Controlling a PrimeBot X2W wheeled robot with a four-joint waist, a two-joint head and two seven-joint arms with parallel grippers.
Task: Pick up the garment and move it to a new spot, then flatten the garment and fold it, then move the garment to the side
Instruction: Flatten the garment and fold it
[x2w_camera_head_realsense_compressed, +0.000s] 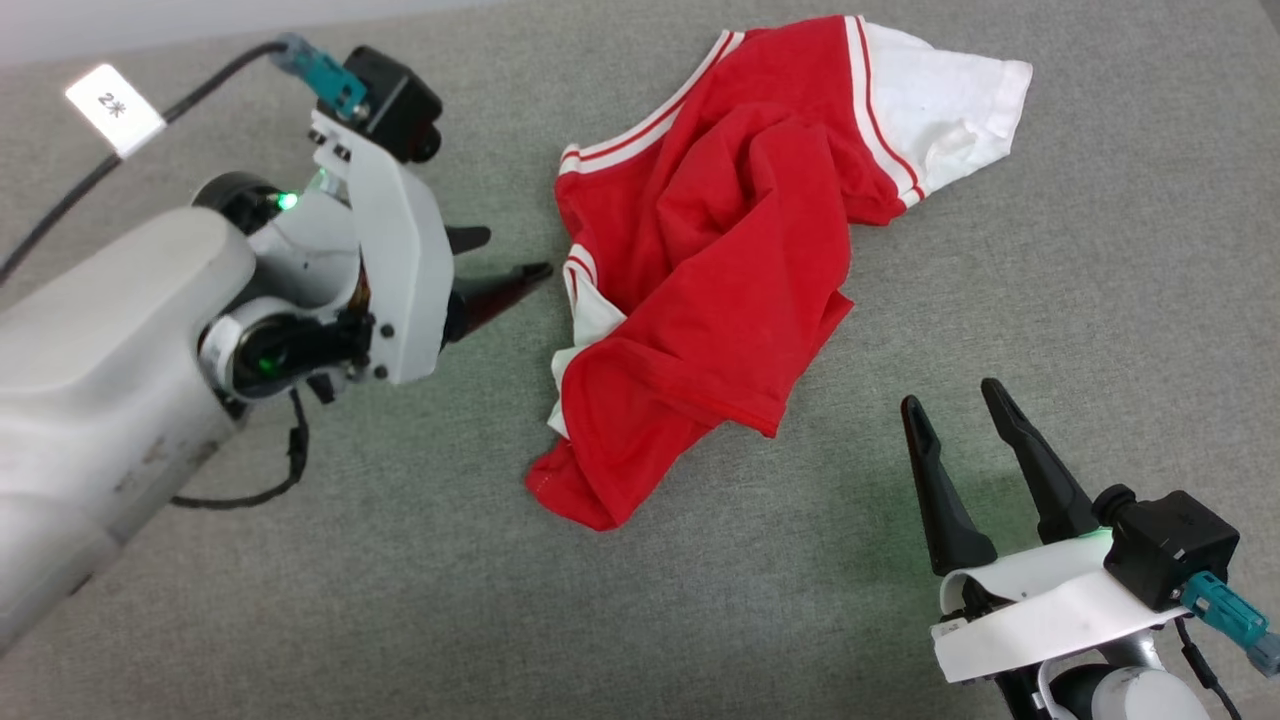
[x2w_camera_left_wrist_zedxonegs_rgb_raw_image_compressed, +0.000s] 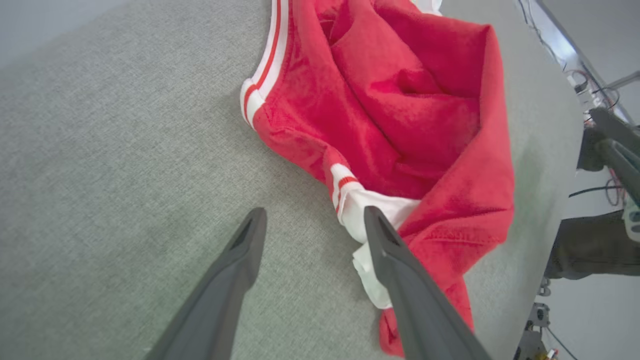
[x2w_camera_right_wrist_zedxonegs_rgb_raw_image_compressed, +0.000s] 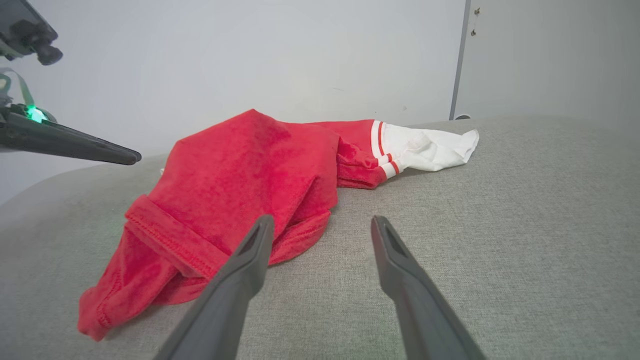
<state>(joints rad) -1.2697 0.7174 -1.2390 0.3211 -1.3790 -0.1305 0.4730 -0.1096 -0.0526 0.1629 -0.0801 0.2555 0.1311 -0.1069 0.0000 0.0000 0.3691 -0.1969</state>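
While the garment (x2w_camera_head_realsense_compressed: 700, 270) lies crumpled and doubled over itself near the middle of the grey tabletop (x2w_camera_head_realsense_compressed: 1100, 300), neither claw has hold of it.

- One white sleeve (x2w_camera_head_realsense_compressed: 950, 110) is splayed out at the far end. The other sleeve (x2w_camera_left_wrist_zedxonegs_rgb_raw_image_compressed: 370, 210) is tucked under the red body.
- Left claw (x2w_camera_head_realsense_compressed: 515, 253): fingers spread, empty, tips just beside the tucked sleeve.
- Right claw (x2w_camera_head_realsense_compressed: 950, 394): fingers spread, empty, near the hem but clear of the cloth.

Judgement: the garment sits at its spot, so flattening is the step in hand. The next move calls for the left claw alone to pinch the tucked sleeve, then draw it out to the left while the right claw waits open.
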